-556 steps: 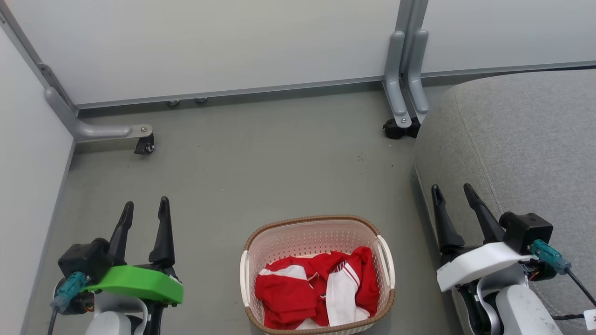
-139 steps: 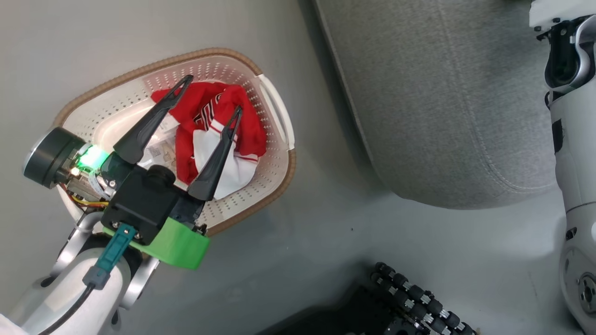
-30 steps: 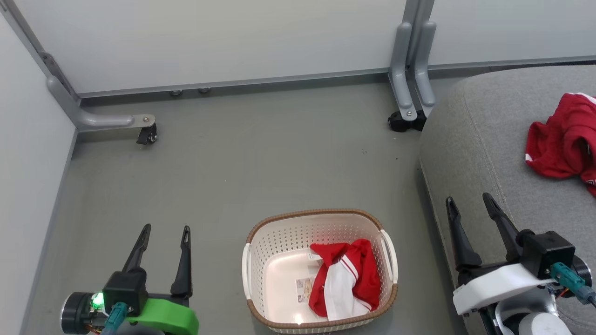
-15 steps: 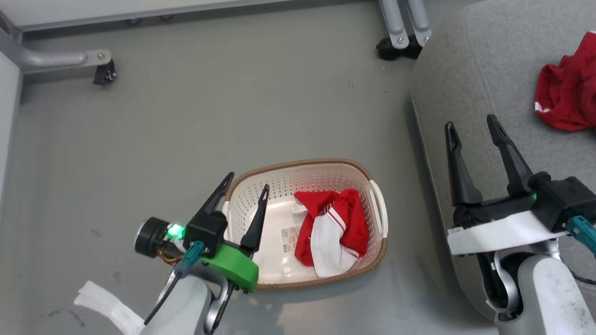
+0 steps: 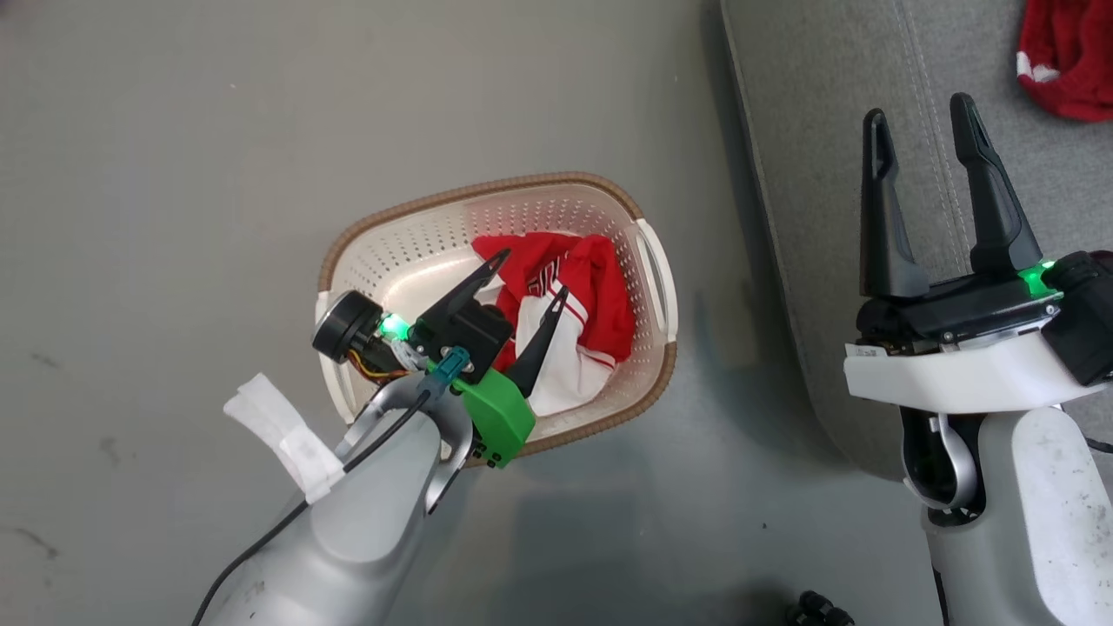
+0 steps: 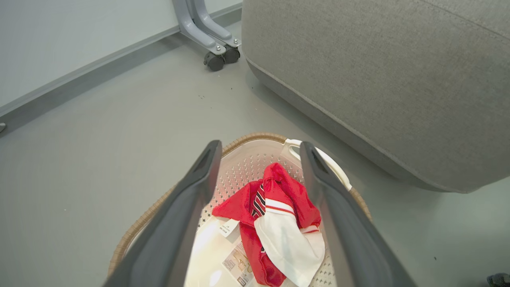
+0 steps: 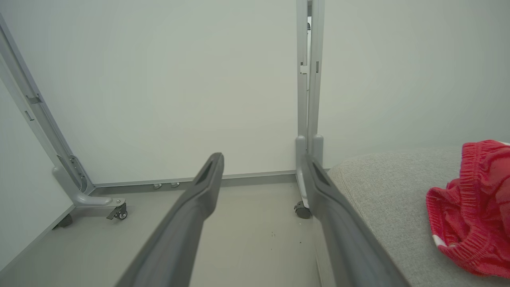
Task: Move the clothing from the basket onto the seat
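One piece of the clothing, red with a white panel, lies crumpled in the right half of the cream basket on the floor. My left gripper hangs open over the basket, its fingers straddling the garment from above, holding nothing. The left wrist view shows that clothing between the open left gripper, with the basket rim beyond. Another red garment rests on the grey seat. My right gripper stands open and empty over the seat's near edge, with the red garment to its right.
A sticker label shows on the basket's bare bottom. Grey partition legs on castors stand by the seat's far corner, another castor foot at the far left. White wall panels close off the back. Grey floor surrounds the basket.
The head camera has tipped down. My left gripper has swung from the floor left of the basket to over the garment inside it, still open. The right gripper has moved a little over the seat.
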Controlling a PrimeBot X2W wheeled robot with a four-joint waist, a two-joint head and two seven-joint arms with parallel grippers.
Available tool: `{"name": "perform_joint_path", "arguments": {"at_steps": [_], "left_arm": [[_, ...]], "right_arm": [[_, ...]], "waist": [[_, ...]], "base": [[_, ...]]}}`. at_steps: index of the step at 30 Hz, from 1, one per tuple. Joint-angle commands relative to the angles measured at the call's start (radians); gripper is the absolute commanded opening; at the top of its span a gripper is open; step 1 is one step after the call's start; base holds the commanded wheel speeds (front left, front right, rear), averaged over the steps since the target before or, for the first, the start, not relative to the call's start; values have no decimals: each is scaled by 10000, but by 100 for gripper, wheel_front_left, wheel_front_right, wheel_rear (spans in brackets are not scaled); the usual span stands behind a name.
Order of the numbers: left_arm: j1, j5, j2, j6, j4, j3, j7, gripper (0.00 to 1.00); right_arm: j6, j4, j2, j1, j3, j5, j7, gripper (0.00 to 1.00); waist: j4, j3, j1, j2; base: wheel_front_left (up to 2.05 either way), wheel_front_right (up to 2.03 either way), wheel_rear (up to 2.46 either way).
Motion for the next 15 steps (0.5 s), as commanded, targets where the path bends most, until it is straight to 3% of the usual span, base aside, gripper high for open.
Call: {"name": "perform_joint_path", "arguments": {"at_steps": [1,15], "left_arm": [[-396,-8,45,-49,232,-64,77,100],[-2385,-389,246,-177,2600,-854,955,100]], "right_arm": [[-3,-51,11,-238,-4,91,-128,100],[-3,50,16,-831,287,876,-614,100]], "waist": [[-1157,1718,-2,0],[-2056,3829,-2,0]], "base": [[0,0,0],[0,0,0]]}}
